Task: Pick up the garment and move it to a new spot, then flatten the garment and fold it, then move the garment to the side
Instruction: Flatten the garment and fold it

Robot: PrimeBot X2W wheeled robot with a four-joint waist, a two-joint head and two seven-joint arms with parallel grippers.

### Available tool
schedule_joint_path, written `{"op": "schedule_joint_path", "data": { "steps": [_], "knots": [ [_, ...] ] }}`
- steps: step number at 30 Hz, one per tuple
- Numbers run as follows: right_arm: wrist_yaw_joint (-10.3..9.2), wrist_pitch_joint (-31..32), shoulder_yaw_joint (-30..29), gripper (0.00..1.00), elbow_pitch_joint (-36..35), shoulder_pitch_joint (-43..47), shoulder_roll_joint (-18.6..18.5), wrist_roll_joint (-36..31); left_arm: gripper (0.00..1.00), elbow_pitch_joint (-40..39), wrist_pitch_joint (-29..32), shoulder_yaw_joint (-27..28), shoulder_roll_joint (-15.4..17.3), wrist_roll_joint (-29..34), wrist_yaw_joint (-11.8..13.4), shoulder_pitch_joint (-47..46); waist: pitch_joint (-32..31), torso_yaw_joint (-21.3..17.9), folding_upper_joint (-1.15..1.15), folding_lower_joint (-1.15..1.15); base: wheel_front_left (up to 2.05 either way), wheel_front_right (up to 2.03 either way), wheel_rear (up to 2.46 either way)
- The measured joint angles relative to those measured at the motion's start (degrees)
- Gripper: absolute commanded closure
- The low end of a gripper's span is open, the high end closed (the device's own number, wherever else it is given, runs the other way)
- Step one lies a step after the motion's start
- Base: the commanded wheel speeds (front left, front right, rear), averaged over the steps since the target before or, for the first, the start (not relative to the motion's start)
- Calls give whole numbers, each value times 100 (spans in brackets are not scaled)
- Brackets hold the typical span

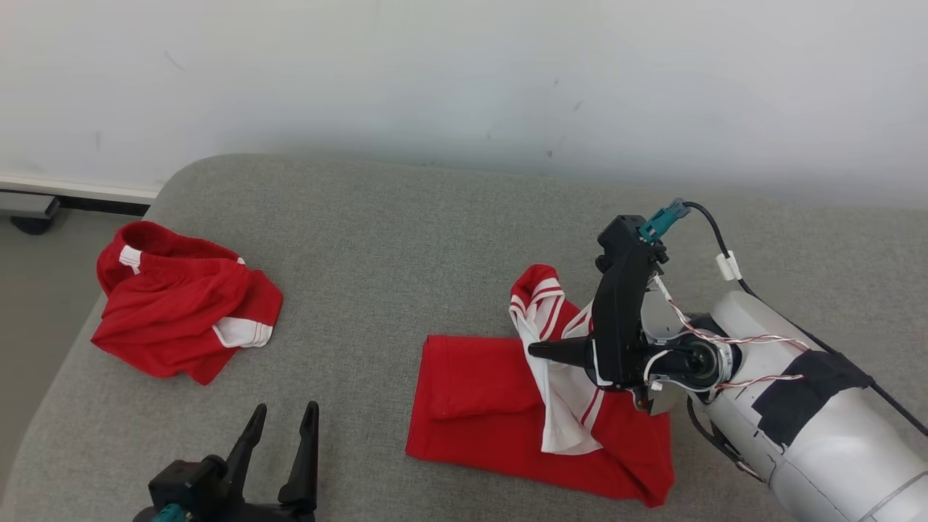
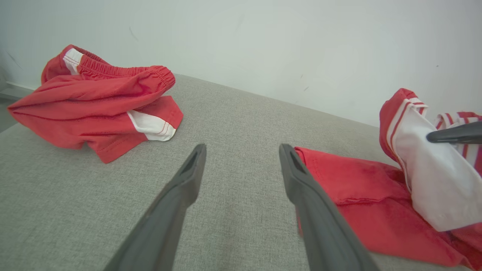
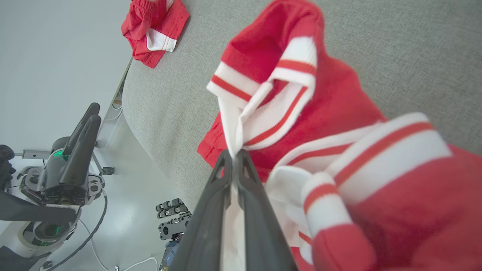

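1. In the head view, the grey padded table (image 1: pixel 406 232) has its rounded far corner at the upper left. Its left edge runs down towards the lower left, and its far edge meets a pale wall (image 1: pixel 464 72).
2. A wide strip of bare grey surface crosses the middle of the frame, between the crumpled red shorts (image 1: pixel 181 312) at the left and the garment (image 1: pixel 478 406) at the lower centre-right. More bare surface lies behind the garment, towards the wall.
3. The garment is red with white striped trim. Its red body lies mostly flat on the table, and its striped part is lifted above it.
4. The right pincer (image 1: pixel 536 351) points towards the frame's left. In the right wrist view its fingers (image 3: pixel 226 177) are pressed together on a white edge of the garment's trim.
5. The left pincer (image 1: pixel 286 409) is at the lower left with its fingers wide apart. Bare table shows between them in the left wrist view, and it is well apart from both cloths.
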Motion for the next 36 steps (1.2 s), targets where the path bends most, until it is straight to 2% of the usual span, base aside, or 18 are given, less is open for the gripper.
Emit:
{"op": "schedule_joint_path", "data": {
  "steps": [11, 19, 36],
  "knots": [
    [-81, -12, 96, 100, 288, -14, 257, -5, 0, 191, 0, -82, -158, 14, -96, -210, 60, 192, 0, 0, 0, 0, 0],
    [-324, -186, 122, 100, 745, -243, 421, -174, 0, 320, 0, -94, -266, 118, -145, -236, 91, 421, 0, 0, 0, 0, 0],
    [-355, -402, 182, 100, 1461, -250, 537, -319, 0, 512, 0, -168, -453, 163, -246, -440, 102, 841, 0, -1, 0, 0, 0]
  ]
}}
